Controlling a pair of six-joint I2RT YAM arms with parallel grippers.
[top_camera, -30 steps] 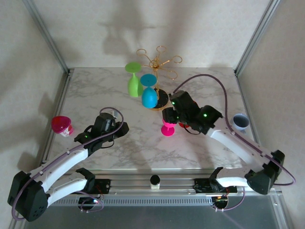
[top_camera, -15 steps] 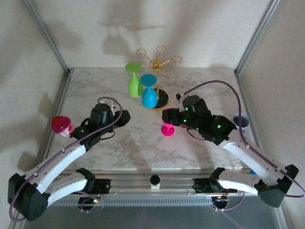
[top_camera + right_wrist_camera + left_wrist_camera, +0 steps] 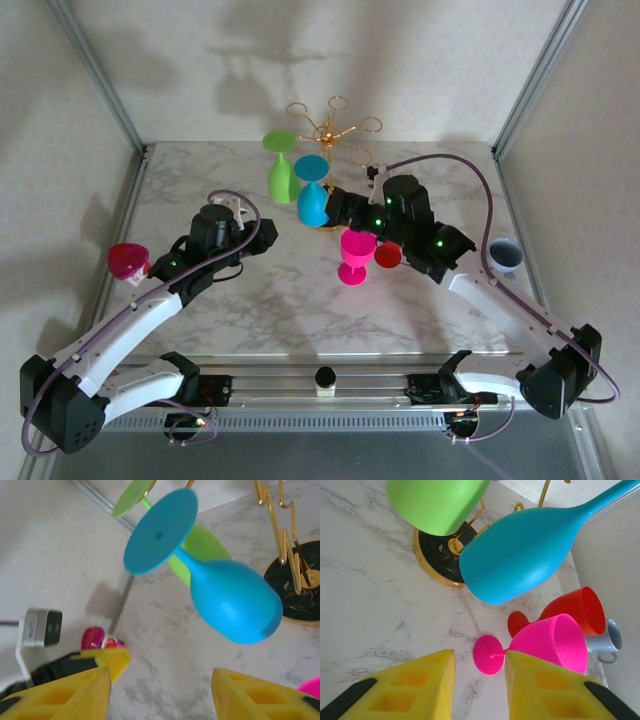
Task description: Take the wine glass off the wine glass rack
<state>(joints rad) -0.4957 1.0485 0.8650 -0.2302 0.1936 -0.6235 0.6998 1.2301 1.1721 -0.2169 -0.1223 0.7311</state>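
The gold wire wine glass rack (image 3: 333,128) stands at the back of the table on a round black base (image 3: 436,555). Two wine glasses hang from it bowl down: a blue one (image 3: 312,200) (image 3: 235,600) (image 3: 525,555) and a green one (image 3: 279,178) (image 3: 437,502). My right gripper (image 3: 332,207) (image 3: 160,690) is open, right beside the blue bowl, with nothing between its fingers. Left of the rack, my left gripper (image 3: 262,238) (image 3: 480,680) is open and empty, pointing at a pink glass (image 3: 355,255) (image 3: 550,642) standing on the table.
A red glass (image 3: 388,255) (image 3: 575,607) stands just to the right of the pink one. There is a grey mug (image 3: 505,256) (image 3: 610,640) at the right edge and a magenta cup (image 3: 128,262) (image 3: 95,637) at the left edge. Metal frame posts rise at both back corners.
My right gripper has left the pink glass standing on the table and moved back toward the blue glass on the rack. The left gripper has moved up.
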